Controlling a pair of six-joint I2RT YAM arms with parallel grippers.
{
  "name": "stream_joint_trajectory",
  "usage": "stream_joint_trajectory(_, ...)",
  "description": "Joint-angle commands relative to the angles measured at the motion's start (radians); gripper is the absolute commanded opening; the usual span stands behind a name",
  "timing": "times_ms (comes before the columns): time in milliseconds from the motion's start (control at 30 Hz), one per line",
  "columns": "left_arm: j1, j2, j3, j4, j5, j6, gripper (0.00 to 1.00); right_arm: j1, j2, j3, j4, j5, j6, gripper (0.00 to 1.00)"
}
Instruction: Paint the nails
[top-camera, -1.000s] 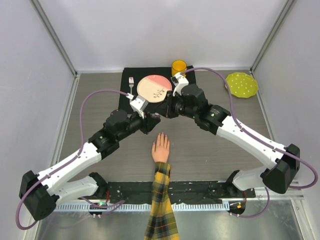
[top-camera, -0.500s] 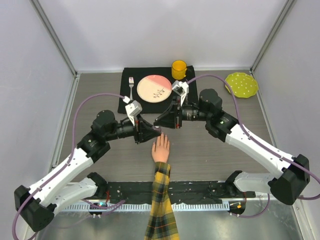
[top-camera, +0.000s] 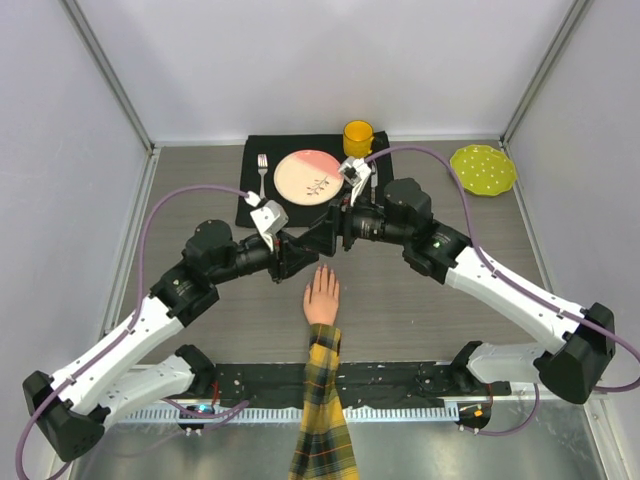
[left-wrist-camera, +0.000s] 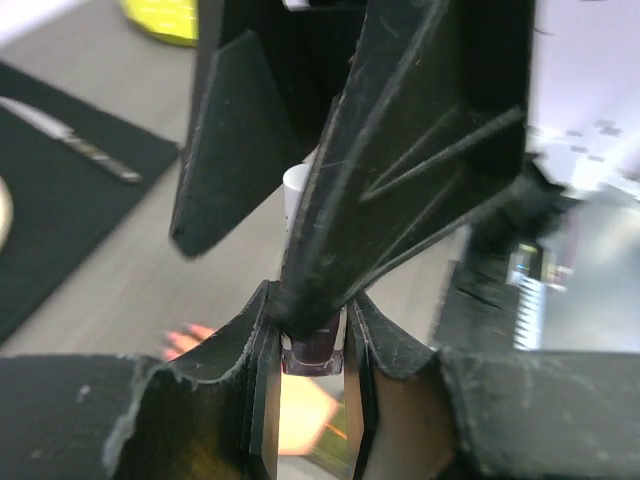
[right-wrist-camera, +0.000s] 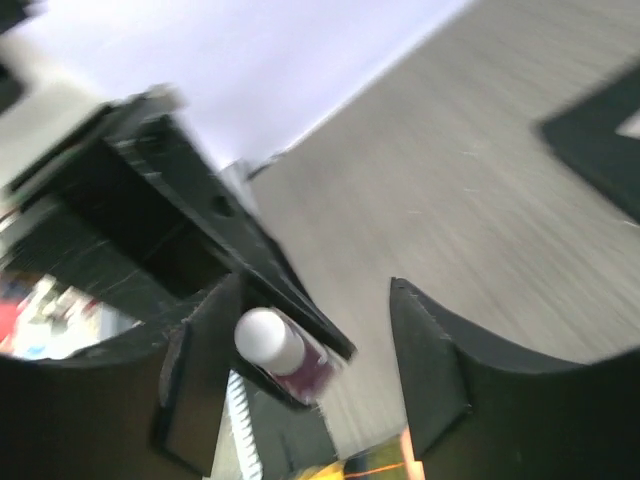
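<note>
The pale mannequin hand (top-camera: 322, 296) lies palm down in a yellow-black plaid sleeve (top-camera: 322, 420), and its nails (top-camera: 323, 270) point away from the arms. Well above the hand my left gripper (top-camera: 303, 256) is shut on a small purple polish bottle (left-wrist-camera: 313, 352). The bottle's white cap (right-wrist-camera: 268, 340) points toward my right gripper (top-camera: 328, 238), which is open with its fingers (right-wrist-camera: 425, 360) on either side of the cap. Blurred pink fingertips (left-wrist-camera: 186, 338) show below in the left wrist view.
A black mat (top-camera: 258, 208) at the back holds a pink plate (top-camera: 308, 177), a fork (top-camera: 263, 170) and a knife (left-wrist-camera: 70, 140). A yellow cup (top-camera: 358, 135) stands behind it. A yellow-green dotted plate (top-camera: 484, 169) sits at the back right.
My right gripper has opened from shut and now straddles the cap. Both grippers rose a little and stayed well above the hand.
</note>
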Motion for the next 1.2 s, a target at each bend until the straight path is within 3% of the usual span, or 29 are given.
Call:
stream_joint_trajectory(0, -0.006, 0.017, 0.044, -0.002, -0.242, 0.101, 0.0, 0.044, -0.008, 0.121, -0.203, 0.432, 0.032, 0.68)
stream_joint_trajectory(100, -0.006, 0.038, 0.048, -0.002, -0.252, 0.11, 0.0, 0.103, 0.02, 0.194, -0.303, 0.626, 0.034, 0.7)
stream_joint_trajectory(200, -0.006, 0.034, 0.03, 0.025, -0.287, 0.098, 0.0, 0.148, 0.034, 0.228, -0.34, 0.711, 0.034, 0.68)
stream_joint_trajectory(333, -0.006, 0.027, 0.024, 0.041, -0.299, 0.095, 0.0, 0.191, 0.068, 0.26, -0.358, 0.754, 0.023, 0.51)
stream_joint_trajectory(633, -0.006, 0.004, 0.015, 0.053, -0.289, 0.06, 0.0, 0.216, 0.103, 0.272, -0.332, 0.727, 0.02, 0.36)
stream_joint_trajectory(767, -0.006, -0.011, 0.008, 0.068, -0.183, 0.04, 0.0, 0.213, 0.085, 0.235, -0.298, 0.707, 0.006, 0.27)
stream_joint_trajectory(833, -0.006, -0.017, 0.005, 0.078, -0.13, 0.034, 0.0, 0.214, 0.075, 0.222, -0.285, 0.692, -0.007, 0.14)
stream_joint_trajectory(900, -0.006, -0.035, -0.007, 0.084, -0.063, 0.028, 0.0, 0.212, 0.06, 0.209, -0.283, 0.647, -0.046, 0.01)
stream_joint_trajectory(1033, -0.005, -0.06, -0.01, 0.084, 0.094, 0.029, 0.0, 0.183, 0.007, 0.159, -0.236, 0.43, -0.138, 0.01)
stream_joint_trajectory(1067, 0.0, -0.062, -0.001, 0.084, 0.154, 0.028, 0.0, 0.151, -0.009, 0.118, -0.211, 0.323, -0.15, 0.01)
stream_joint_trajectory(1100, 0.003, -0.062, 0.005, 0.084, 0.282, 0.017, 0.0, 0.125, -0.036, 0.096, -0.181, 0.079, -0.162, 0.01)
stream_joint_trajectory(1167, 0.008, -0.048, 0.024, 0.11, 0.441, -0.008, 0.0, 0.069, -0.058, 0.024, -0.05, -0.168, -0.13, 0.01)
